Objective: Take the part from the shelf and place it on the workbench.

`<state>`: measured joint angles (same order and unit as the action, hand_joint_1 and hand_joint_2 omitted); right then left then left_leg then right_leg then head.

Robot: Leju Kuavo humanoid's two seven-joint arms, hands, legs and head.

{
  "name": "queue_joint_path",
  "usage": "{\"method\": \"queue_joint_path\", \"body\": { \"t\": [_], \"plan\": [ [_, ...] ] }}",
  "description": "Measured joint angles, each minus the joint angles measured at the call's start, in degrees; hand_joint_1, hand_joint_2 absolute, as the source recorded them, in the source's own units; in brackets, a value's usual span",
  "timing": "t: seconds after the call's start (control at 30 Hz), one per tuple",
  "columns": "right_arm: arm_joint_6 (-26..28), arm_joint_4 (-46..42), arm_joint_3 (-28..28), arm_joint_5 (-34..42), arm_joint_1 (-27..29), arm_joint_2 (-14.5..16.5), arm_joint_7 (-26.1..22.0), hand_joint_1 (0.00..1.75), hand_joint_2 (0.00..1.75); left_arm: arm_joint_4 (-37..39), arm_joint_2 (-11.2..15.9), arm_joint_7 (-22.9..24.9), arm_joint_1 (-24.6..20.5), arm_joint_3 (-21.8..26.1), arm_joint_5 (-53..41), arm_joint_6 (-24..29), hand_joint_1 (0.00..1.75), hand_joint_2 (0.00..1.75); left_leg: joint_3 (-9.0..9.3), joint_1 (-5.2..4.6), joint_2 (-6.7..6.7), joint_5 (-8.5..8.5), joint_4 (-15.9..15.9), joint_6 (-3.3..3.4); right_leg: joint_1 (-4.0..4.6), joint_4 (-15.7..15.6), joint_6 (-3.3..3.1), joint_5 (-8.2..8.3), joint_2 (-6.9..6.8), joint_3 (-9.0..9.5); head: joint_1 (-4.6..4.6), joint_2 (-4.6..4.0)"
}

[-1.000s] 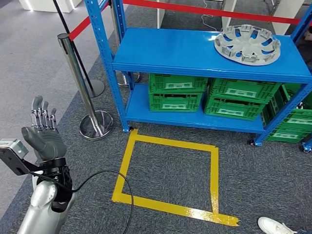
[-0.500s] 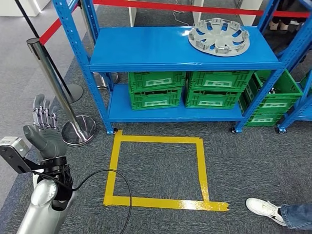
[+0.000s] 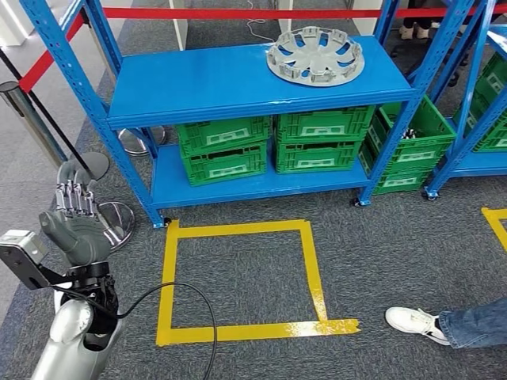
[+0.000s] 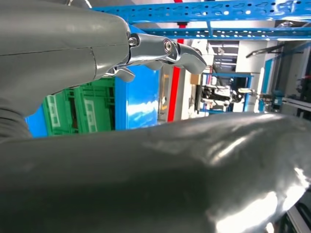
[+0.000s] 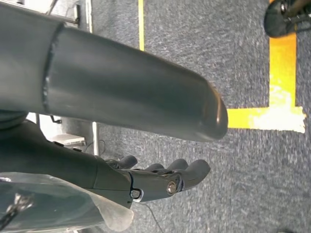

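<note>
Head view: grey carpet [image 3: 388, 245] (yellow tape [image 3: 239, 229]) fronts blue shelf [image 3: 239, 79].

The top shelf [image 3: 197, 79] is bare on its left and middle part, and only the part [image 3: 315, 55] lies on it, near the right end. Nothing stands above this shelf, so it is open from the front. The blue uprights [image 3: 89, 99] stand at its corners. Below, green crates [image 3: 224, 150] fill the lower shelf. A metal post [image 3: 36, 127] with its round base stands just beside the raised left hand [image 3: 74, 218], between it and the rack.
</note>
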<state>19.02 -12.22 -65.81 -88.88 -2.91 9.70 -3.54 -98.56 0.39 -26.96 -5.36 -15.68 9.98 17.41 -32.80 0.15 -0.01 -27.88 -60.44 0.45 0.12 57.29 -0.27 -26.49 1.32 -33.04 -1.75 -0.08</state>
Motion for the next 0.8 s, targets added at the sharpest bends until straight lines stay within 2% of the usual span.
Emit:
{"method": "queue_joint_path", "body": {
  "t": [0.03, 0.13, 0.17, 0.23, 0.3, 0.33, 0.37, 0.4, 0.47, 0.5, 0.53, 0.63, 0.7, 0.73, 0.8],
  "plan": [
    [0.1, 0.0, 0.0, 0.0, 0.0, 0.0, 0.0, 0.00, 0.00, -0.1, 0.0, 0.0, 0.0, 0.0, 0.0, -0.1, 0.00, 0.00, 0.79, -0.11, -0.18, 0.51, 2.0, 0.14, 0.03, 0.1, 0.23, 0.01, 0.14, -0.14, -0.02, 0.00],
    [0.1, 0.0, 0.1, -0.1, 0.1, 0.1, 0.0, 0.00, 0.00, -0.2, 0.1, -0.2, 0.1, 0.0, -0.4, -0.6, 0.00, 0.00, 1.01, -0.23, -0.19, 0.57, 3.1, 0.55, -0.17, 0.2, 1.18, -0.08, 0.24, -0.58, -0.01, 0.00],
    [0.1, 0.0, 0.1, -0.1, 0.1, 0.1, 0.0, 0.00, 0.00, -0.3, 0.2, -0.3, 0.1, 0.0, -0.8, -0.7, 0.00, 0.00, 1.12, -0.14, -0.13, 0.70, 3.4, 0.81, -0.23, 0.8, 1.47, -0.60, 0.09, -0.96, -0.05, 0.00],
    [0.1, 0.0, 0.1, 0.0, 0.1, 0.1, 0.0, 0.00, 0.00, -0.5, 0.2, -0.7, 0.1, 0.0, -1.8, -0.7, 0.00, 0.00, 1.30, 0.08, 0.06, 0.94, 3.8, 1.23, -0.35, 5.3, 1.91, -3.25, -0.36, -3.25, -0.27, 0.00],
    [0.1, 0.0, 0.1, 0.0, 0.1, 0.1, -0.1, 0.00, 0.00, -0.5, 0.2, -0.9, 0.3, 0.0, -2.9, -0.4, 0.00, 0.00, 1.28, 0.05, 0.26, 0.88, 3.8, 1.42, -0.51, 12.9, 2.32, -6.64, -0.67, -6.96, -0.45, -0.01],
    [0.1, 0.0, 0.2, 0.0, 0.2, 0.1, -0.1, 0.00, 0.00, -0.5, 0.2, -1.0, 0.4, 0.0, -3.4, -0.1, 0.00, 0.00, 1.29, 0.04, 0.35, 0.83, 3.8, 1.44, -0.62, 15.6, 2.51, -7.31, -0.72, -8.33, -0.44, -0.01],
    [0.1, 0.0, 0.2, 0.0, 0.2, 0.1, -0.1, 0.00, 0.00, -0.5, 0.2, -1.0, 0.4, 0.0, -3.8, 0.2, 0.00, 0.00, 1.34, 0.05, 0.39, 0.76, 3.8, 1.42, -0.73, 16.3, 2.67, -6.95, -0.77, -8.77, -0.46, -0.01],
    [0.1, 0.0, 0.3, 0.0, 0.2, 0.1, -0.1, 0.00, 0.00, -0.5, 0.2, -1.0, 0.4, 0.0, -4.2, 0.4, 0.00, 0.00, 1.43, 0.09, 0.40, 0.66, 3.7, 1.32, -0.86, 14.7, 2.78, -5.54, -0.85, -8.04, -0.46, -0.01],
    [0.2, 0.0, 0.3, 0.0, 0.2, 0.1, 0.0, 0.00, 0.00, -0.5, 0.2, -1.0, 0.5, 0.0, -4.7, 0.7, 0.00, 0.00, 1.79, 0.11, 0.39, 0.30, 3.7, 0.89, -1.08, 7.0, 2.93, -1.80, -1.27, -4.09, -0.47, 0.00],
    [0.2, 0.0, 0.4, 0.0, 0.2, 0.2, 0.0, 0.00, 0.00, -0.6, 0.2, -1.1, 0.4, 0.1, -4.9, 0.9, 0.00, 0.00, 1.89, 0.02, 0.38, 0.08, 3.5, 0.58, -1.09, 3.4, 2.82, -0.75, -1.43, -2.15, -0.49, 0.00],
    [0.2, 0.0, 0.4, 0.0, 0.2, 0.2, -0.1, 0.00, 0.00, -0.6, 0.2, -1.1, 0.4, 0.1, -5.0, 1.0, 0.00, 0.00, 1.96, -0.08, 0.39, -0.09, 3.4, 0.29, -1.06, 1.2, 2.60, -0.37, -1.55, -0.86, -0.46, 0.01],
    [0.1, 0.1, 0.4, 0.0, 0.2, 0.3, -0.1, 0.00, 0.00, -0.6, 0.2, -1.1, 0.4, 0.1, -5.2, 1.2, 0.00, 0.00, 2.15, -0.07, 0.49, -0.52, 3.4, -0.45, -0.81, 0.3, 1.41, -0.91, -1.42, -0.04, -0.29, 0.01],
    [0.1, 0.1, 0.4, 0.0, 0.2, 0.3, -0.1, 0.00, 0.00, -0.7, 0.2, -1.1, 0.4, 0.1, -5.3, 1.3, 0.00, 0.00, 1.72, 0.14, 0.49, -1.80, 1.5, -0.99, -0.84, 0.1, 0.59, -1.24, -1.36, 0.60, -0.11, 0.01],
    [0.1, 0.1, 0.4, 0.0, 0.2, 0.3, -0.1, 0.00, 0.00, -0.7, 0.2, -1.1, 0.4, 0.1, -5.3, 1.4, 0.00, 0.00, 0.54, 0.21, 0.47, -3.13, -1.3, -1.22, -0.86, 0.0, 0.20, -1.44, -1.36, 1.03, 0.03, 0.01],
    [0.1, 0.1, 0.5, 0.0, 0.2, 0.3, -0.1, 0.00, 0.00, -0.8, 0.2, -1.1, 0.5, 0.1, -5.4, 1.4, 0.00, 0.00, -3.76, 0.23, 0.43, -6.05, -9.5, -1.40, -0.72, 0.0, -0.33, -1.99, -1.32, 1.69, 0.20, 0.01]
  ]
}}
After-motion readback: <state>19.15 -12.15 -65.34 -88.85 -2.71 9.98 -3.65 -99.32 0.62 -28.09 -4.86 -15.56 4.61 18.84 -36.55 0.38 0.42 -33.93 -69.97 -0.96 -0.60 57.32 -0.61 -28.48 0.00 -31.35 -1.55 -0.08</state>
